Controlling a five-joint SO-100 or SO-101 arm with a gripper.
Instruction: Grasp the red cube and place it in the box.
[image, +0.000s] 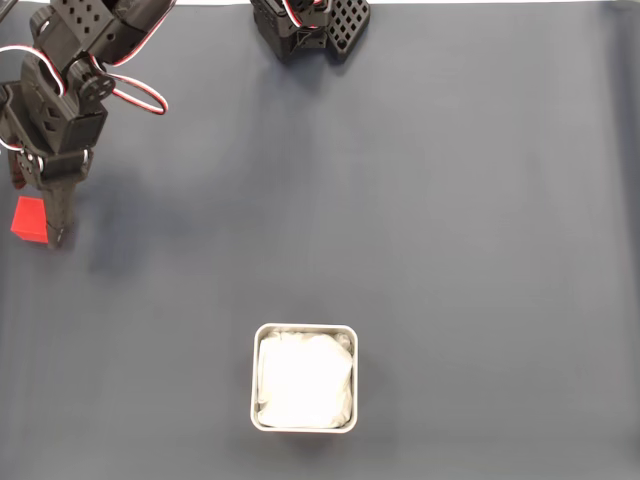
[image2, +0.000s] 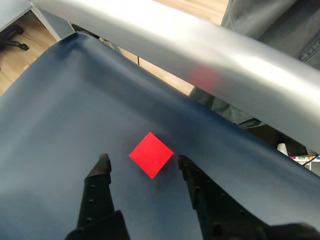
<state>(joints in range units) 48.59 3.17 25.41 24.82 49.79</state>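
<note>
Fixed view, box (image: 304, 329) holding white lining (image: 304, 380), red cube (image: 29, 219) well apart

Even, soft light falls on the dark cloth (image: 450, 200) in the fixed view, which is sharp throughout, with no glare. The arm (image: 60, 100) at the far left casts a faint, diffuse shadow to its right, and another soft shadow lies below the black base (image: 310, 30) at the far edge. The box (image: 304, 378) lining looks nearly overexposed. In the wrist view, the grey rail (image2: 200, 55) is blurred, shows pale sheen and a dim red reflection, while the red cube (image2: 151, 154) stays crisp.
</note>
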